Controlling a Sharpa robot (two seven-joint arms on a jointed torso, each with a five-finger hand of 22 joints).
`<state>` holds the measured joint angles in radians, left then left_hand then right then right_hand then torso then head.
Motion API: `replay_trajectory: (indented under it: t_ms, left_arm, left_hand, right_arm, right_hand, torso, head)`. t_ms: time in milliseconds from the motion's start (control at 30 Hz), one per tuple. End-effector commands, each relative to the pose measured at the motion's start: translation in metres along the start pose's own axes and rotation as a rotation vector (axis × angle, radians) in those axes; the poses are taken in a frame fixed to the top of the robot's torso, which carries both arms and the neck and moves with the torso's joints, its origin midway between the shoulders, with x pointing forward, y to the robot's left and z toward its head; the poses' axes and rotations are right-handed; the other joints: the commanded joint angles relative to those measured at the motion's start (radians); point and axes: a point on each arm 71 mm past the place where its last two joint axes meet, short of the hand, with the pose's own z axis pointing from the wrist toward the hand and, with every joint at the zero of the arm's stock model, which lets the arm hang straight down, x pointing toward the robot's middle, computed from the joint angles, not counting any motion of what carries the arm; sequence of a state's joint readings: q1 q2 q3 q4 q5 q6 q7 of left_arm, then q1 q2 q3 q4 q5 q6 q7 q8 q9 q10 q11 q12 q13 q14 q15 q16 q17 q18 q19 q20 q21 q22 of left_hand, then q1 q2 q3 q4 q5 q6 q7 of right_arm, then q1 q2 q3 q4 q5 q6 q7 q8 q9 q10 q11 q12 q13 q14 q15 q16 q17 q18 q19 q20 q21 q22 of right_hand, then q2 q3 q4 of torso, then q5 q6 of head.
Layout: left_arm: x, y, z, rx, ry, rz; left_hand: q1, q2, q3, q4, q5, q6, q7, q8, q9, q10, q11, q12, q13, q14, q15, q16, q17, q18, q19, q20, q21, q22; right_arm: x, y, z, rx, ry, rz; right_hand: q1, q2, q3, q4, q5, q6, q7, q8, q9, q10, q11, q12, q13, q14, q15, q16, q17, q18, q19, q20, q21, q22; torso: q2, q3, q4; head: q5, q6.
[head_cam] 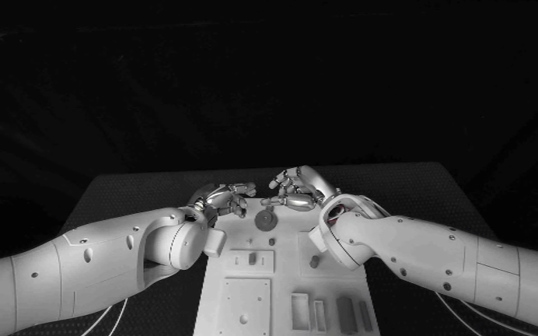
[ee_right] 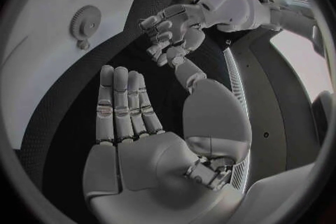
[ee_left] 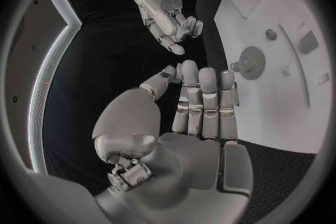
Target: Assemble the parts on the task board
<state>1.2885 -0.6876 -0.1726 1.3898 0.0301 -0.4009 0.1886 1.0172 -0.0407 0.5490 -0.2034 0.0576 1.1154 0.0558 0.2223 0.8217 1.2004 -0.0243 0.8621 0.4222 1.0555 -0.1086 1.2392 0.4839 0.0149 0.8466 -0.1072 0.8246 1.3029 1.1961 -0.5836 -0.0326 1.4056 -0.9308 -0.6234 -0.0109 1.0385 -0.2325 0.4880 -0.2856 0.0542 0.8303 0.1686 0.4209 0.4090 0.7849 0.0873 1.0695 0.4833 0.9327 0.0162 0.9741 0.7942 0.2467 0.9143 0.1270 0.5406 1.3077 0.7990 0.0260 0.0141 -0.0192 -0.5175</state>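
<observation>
Here both hands hover over the far end of the white board [head_cam: 249, 289], in the middle of the frame. The left hand [head_cam: 225, 198] and right hand [head_cam: 296, 189] hold nothing, fingers loose and apart. A round toothed gear [head_cam: 266, 220] sits on the board just below them, seemingly on a peg.

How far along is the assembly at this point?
Early or between steps. One gear already sits on the task board. Nothing is in hand: the left hand and right hand hover open beyond the board's far end. Several loose parts lie at the near end, apparently not yet placed.
</observation>
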Motion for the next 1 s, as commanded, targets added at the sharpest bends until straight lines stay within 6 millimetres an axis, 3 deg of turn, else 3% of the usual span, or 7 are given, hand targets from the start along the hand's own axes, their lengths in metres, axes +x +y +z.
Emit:
replay_trajectory:
  t_ms: [33,233,333,633,1000]
  left_arm:
    - [0.004,-0.001,0.000,0.015,0.003,-0.020]
    - [0.010,-0.001,0.000,0.012,0.023,-0.027]
    - [0.012,-0.001,0.000,0.008,0.030,-0.028]
    - [0.014,-0.001,-0.001,0.002,0.044,-0.022]
    - [0.018,-0.001,-0.001,-0.001,0.059,-0.023]
  left_hand:
    - [0.004,-0.010,0.074,-0.084,-0.004,0.022,0.000,-0.006,-0.010,-0.014,-0.023,0.016,0.006,0.008,-0.006,0.012,0.006,-0.015,0.006,-0.094,0.001,0.004]
    - [0.006,-0.012,0.068,-0.084,-0.006,0.027,-0.001,-0.011,-0.020,-0.016,-0.024,0.027,0.009,0.007,-0.009,0.019,0.009,-0.015,0.008,-0.097,0.003,0.008]
    - [0.014,-0.015,0.057,-0.085,-0.006,0.035,-0.005,-0.020,-0.042,-0.004,-0.031,0.069,0.026,0.019,-0.026,0.058,0.026,-0.012,0.026,-0.107,0.021,0.020]
    - [0.021,-0.018,0.049,-0.086,-0.005,0.046,-0.008,-0.027,-0.070,-0.006,-0.035,0.107,0.036,0.020,-0.039,0.089,0.036,-0.012,0.036,-0.117,0.036,0.026]
    - [0.025,-0.018,0.041,-0.086,-0.005,0.054,-0.011,-0.031,-0.095,0.000,-0.040,0.154,0.046,0.025,-0.052,0.127,0.047,-0.011,0.048,-0.128,0.058,0.027]
  right_arm:
    - [0.003,0.002,0.001,-0.031,-0.034,-0.043]
    - [0.011,0.006,0.003,-0.060,-0.055,-0.055]
    - [0.011,0.008,0.003,-0.074,-0.077,-0.064]
    - [0.012,0.013,0.004,-0.106,-0.102,-0.081]
    - [0.016,0.015,0.004,-0.120,-0.090,-0.088]
  right_hand:
    - [0.011,0.001,-0.012,-0.002,-0.006,0.011,-0.001,0.009,0.008,0.003,-0.009,0.015,0.011,0.003,-0.007,0.017,0.010,0.015,0.009,-0.002,0.016,0.028]
    - [0.021,-0.002,-0.028,-0.003,-0.005,0.025,-0.009,0.019,0.023,0.015,-0.018,0.052,0.039,0.015,-0.018,0.065,0.038,0.015,0.029,-0.012,0.057,0.030]
    - [0.029,0.001,-0.039,-0.002,-0.006,0.034,-0.015,0.025,0.036,0.016,-0.028,0.087,0.067,0.016,-0.031,0.111,0.067,0.015,0.044,-0.025,0.104,0.029]
    - [0.039,0.006,-0.031,0.000,-0.006,0.052,-0.026,0.027,0.064,0.019,-0.042,0.145,0.123,0.014,-0.051,0.188,0.112,0.015,0.050,-0.046,0.204,0.028]
    - [0.086,0.017,0.042,0.000,-0.006,0.113,-0.053,0.048,0.105,0.054,-0.069,0.202,0.187,0.039,-0.079,0.266,0.151,0.015,0.072,-0.072,0.315,0.027]
  torso:
    - [0.000,0.0009,0.0005]
    - [0.000,0.0018,0.0001]
    - [0.000,0.0021,-0.0005]
    - [0.000,0.0020,-0.0009]
    - [0.000,0.0022,-0.0014]
  head:
    - [-0.001,-0.001]
    - [0.000,-0.001]
    - [0.000,-0.002]
    - [0.001,-0.004]
    - [-0.001,-0.007]
